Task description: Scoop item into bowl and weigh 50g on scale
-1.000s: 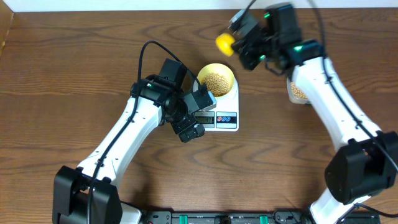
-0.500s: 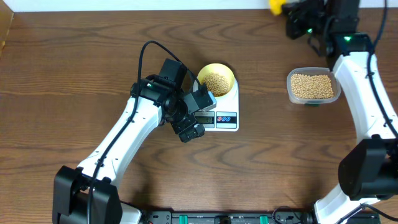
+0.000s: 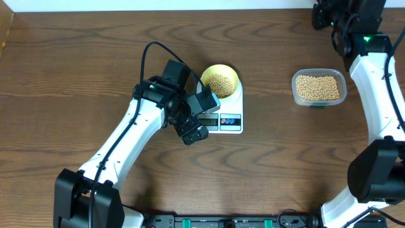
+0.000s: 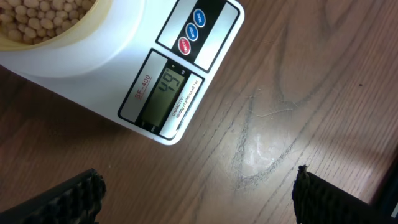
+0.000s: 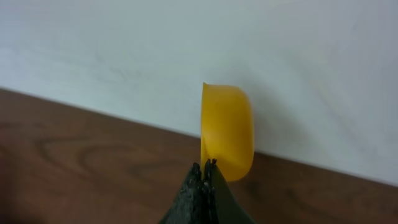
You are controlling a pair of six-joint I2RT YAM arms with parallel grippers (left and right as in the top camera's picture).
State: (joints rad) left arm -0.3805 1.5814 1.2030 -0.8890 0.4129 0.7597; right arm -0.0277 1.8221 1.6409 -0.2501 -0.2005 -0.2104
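The pale-yellow bowl point(image 3: 219, 80) holds tan beans point(image 3: 219, 83) and stands on the white scale point(image 3: 233, 106). In the left wrist view the scale point(image 4: 93, 68) shows 49 on its display point(image 4: 163, 93), with the bowl's rim point(image 4: 84, 26) and beans point(image 4: 34, 12) at the top left. My left gripper point(image 3: 201, 118) hovers open over the scale's front left corner, and nothing lies between its fingers point(image 4: 199, 199). My right gripper point(image 5: 207, 167) is shut on a yellow scoop point(image 5: 229, 130), held on edge near the white wall at the table's back right.
A clear plastic tub point(image 3: 318, 87) full of beans stands right of the scale, in front of the right arm point(image 3: 367, 47). The left arm point(image 3: 136, 136) stretches from the front edge toward the scale. Bare wood lies in front of the scale point(image 4: 280, 124).
The right arm has swung the scoop from beside the bowl to the back right, past the tub. The left arm, bowl and scale have stayed put.
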